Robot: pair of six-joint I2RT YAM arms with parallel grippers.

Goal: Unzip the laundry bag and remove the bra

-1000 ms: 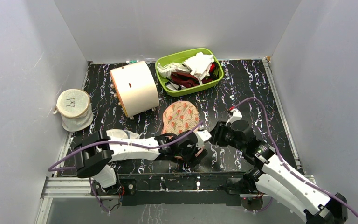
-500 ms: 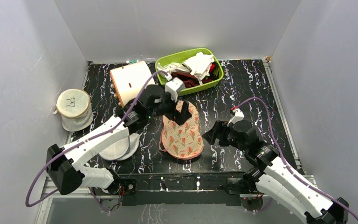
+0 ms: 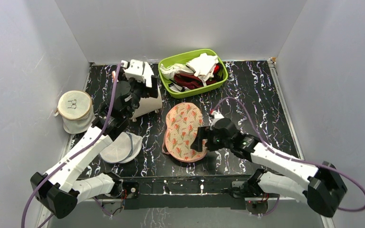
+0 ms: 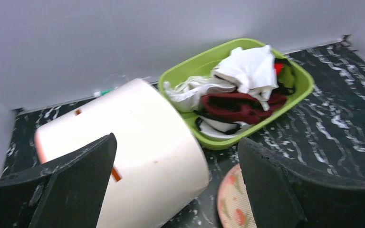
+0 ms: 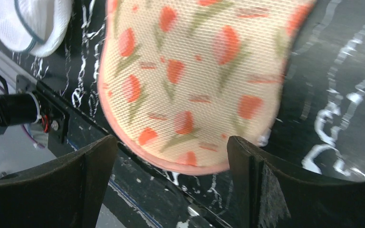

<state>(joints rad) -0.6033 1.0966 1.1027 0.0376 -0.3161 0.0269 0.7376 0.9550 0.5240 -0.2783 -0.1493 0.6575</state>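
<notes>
The laundry bag (image 3: 183, 129) lies flat on the dark marbled table, peach with a red and green print, and looks closed. It fills the right wrist view (image 5: 195, 76), and its edge shows in the left wrist view (image 4: 230, 204). My right gripper (image 3: 199, 141) is open at the bag's near right edge, its jaws either side of the pink rim (image 5: 172, 142). My left gripper (image 3: 141, 76) is open and empty, raised at the back over the white cylinder bag (image 3: 145, 97); it also shows in the left wrist view (image 4: 176, 142). The bra is hidden.
A green basket (image 3: 221, 81) of white and dark red garments stands at the back, also in the left wrist view (image 4: 304, 88). A round white mesh disc pouch (image 3: 119, 148) lies left of the bag. A small white mesh tub (image 3: 75, 111) stands at the left wall.
My left arm swung from the bag's near end, past its far end, up to the white cylinder at the back. My right gripper moved left to the bag's near right edge.
</notes>
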